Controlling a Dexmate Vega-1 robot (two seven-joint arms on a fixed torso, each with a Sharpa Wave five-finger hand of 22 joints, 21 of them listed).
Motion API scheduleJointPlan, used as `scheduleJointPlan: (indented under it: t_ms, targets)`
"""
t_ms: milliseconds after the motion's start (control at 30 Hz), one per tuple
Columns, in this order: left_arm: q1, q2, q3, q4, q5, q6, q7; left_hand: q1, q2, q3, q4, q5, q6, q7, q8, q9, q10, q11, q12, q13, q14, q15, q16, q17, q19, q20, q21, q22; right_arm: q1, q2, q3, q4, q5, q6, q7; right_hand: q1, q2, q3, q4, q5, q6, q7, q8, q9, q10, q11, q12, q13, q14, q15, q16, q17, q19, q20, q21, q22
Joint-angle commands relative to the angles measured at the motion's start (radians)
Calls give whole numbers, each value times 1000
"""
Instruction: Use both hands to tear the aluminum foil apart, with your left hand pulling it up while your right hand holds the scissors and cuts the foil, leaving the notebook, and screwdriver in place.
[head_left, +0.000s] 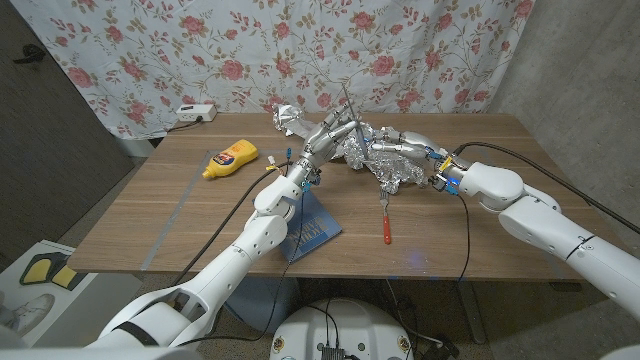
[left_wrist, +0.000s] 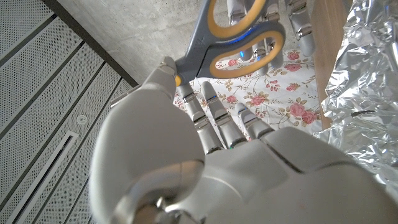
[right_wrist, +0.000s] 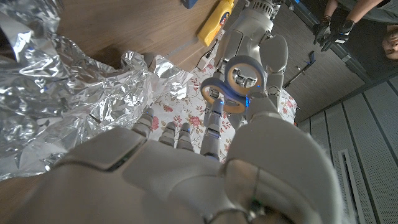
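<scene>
In the head view the crumpled aluminum foil (head_left: 385, 160) lies at the far middle of the wooden table (head_left: 180, 225); the left hand (head_left: 328, 135) is raised at the foil's left edge, the right hand (head_left: 400, 148) sits on the foil's right part, and thin scissors (head_left: 347, 108) blades point up between them; whether either hand grips the foil cannot be told here; the blue notebook (head_left: 312, 225) lies nearer the robot than the foil, under the left forearm; the red-handled screwdriver (head_left: 385, 222) lies just on the robot's side of the foil; a yellow bottle (head_left: 230, 160) lies well to the left of the foil.

In the left wrist view the left hand (left_wrist: 211, 155) has its fingers stretched out, holding the scissors; the grey-and-yellow scissors (left_wrist: 233, 40) handles stand beyond its fingertips with the right hand's fingers (left_wrist: 298, 25) behind them; foil (left_wrist: 360, 93) is beside.

In the right wrist view the right hand (right_wrist: 205, 162) is open and holds nothing; foil (right_wrist: 68, 99) spreads beside it; the left hand (right_wrist: 258, 43) is just behind the scissors.
</scene>
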Motion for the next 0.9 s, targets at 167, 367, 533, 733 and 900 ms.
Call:
scheduleJointPlan:
  t_ms: [167,367,533,733,900]
  targets:
    - [-15,-9,1,27,-13,3,-52,-2,10,1,6,1,2,2,-1,3,16,-7,117,227,10,-21,1,6,-1,-1,3,2,7,12,-7,17,8,13,13,26,10,16,2,10,11,-19,2,8,3,-23,8,-2,-102,-22,8,-1,15,-4,5,1]
    - [-19,-14,-1,37,-19,1,-64,-3,11,2,7,1,3,1,-2,3,16,-8,118,228,9,-19,-1,5,-1,0,3,2,14,17,-14,18,7,10,19,33,15,19,2,11,18,-19,5,10,6,-21,9,-5,-100,-20,9,-2,18,-1,6,0]
    - [-19,-17,-4,41,-22,1,-69,-4,12,3,7,1,6,-2,-2,3,15,-8,117,228,10,-20,-2,6,-2,0,3,2,21,18,-19,18,4,8,26,38,15,21,2,11,21,-20,6,11,5,-21,9,-7,-100,-18,9,-2,20,0,5,0]
    - [-19,-16,-6,44,-21,1,-71,-4,12,2,7,1,10,-3,-2,3,15,-8,117,228,10,-21,-2,7,-2,0,3,2,23,21,-20,23,15,12,35,43,13,22,0,10,21,-21,6,12,4,-18,9,-10,-100,-17,9,-2,22,1,5,0]
    - [-26,-23,-5,57,-22,-1,-80,-5,12,3,8,1,12,-3,-2,3,15,-8,117,229,10,-20,-4,7,-3,0,3,2,30,29,-26,39,31,20,59,48,9,22,0,9,22,-19,6,14,4,-17,9,-12,-99,-14,9,-2,23,3,5,0]
